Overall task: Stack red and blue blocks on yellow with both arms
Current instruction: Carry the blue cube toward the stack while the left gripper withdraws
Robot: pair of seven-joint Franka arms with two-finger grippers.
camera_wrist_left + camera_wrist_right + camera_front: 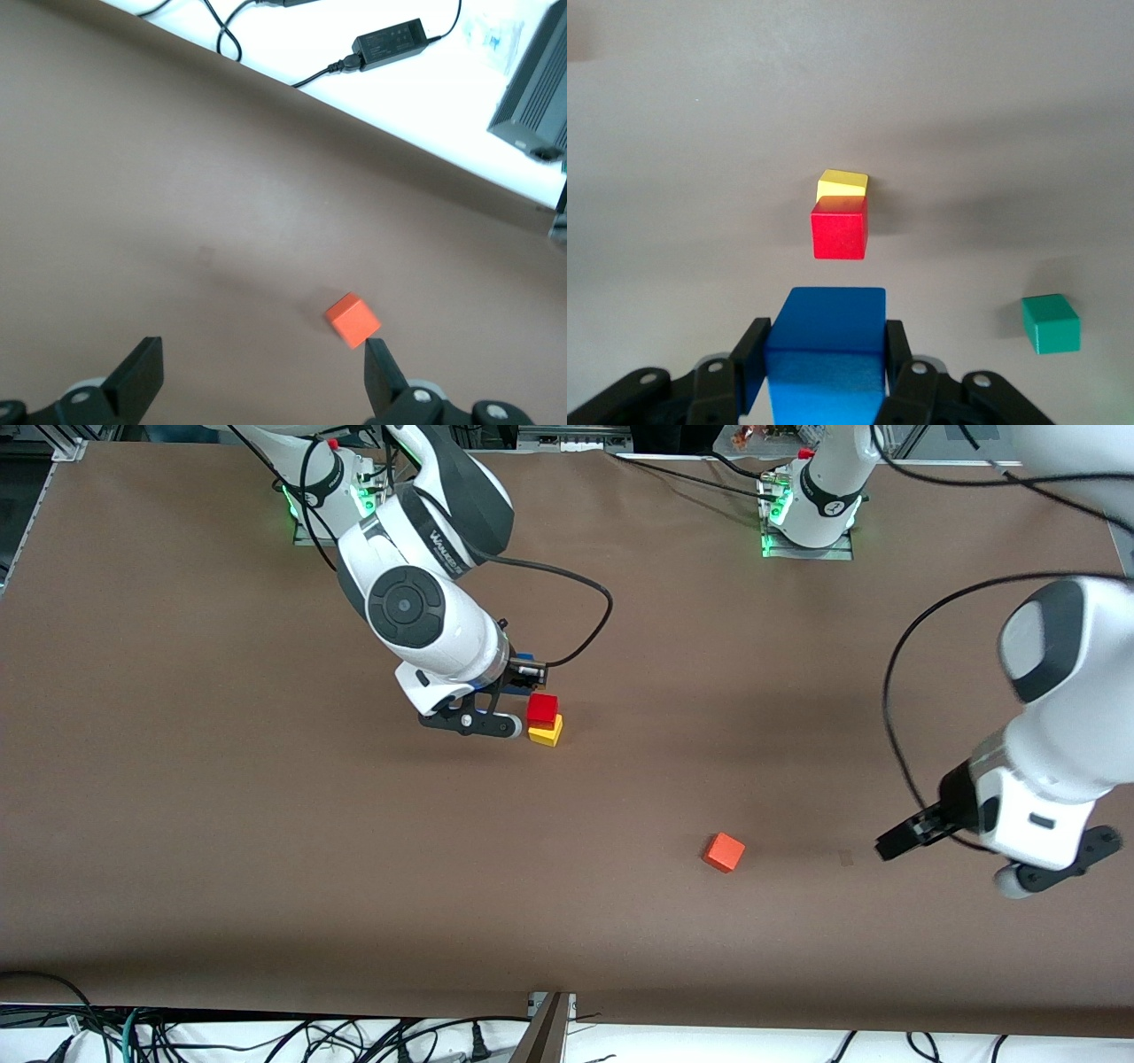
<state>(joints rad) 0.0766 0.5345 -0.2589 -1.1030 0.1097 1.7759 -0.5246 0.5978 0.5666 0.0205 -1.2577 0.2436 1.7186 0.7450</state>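
The small blue matte cube [825, 341] looks light and hard. The right gripper [824, 363] pinches its flat sides, just beside the red cube [542, 708] sitting on the yellow cube [546, 732]. The left gripper [261, 376] moves wide open and empty over the brown counter [221, 824] near an orange-red cube [724, 852]. A green cube [1051, 323] lies apart.

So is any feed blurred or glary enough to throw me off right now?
Front view: left arm smeared by motion blur, green base lights, no glare. Left wrist view: orange cube soft-edged, white floor strip overexposed. Right wrist view: sharp; red block and yellow block crisp, soft shadows.
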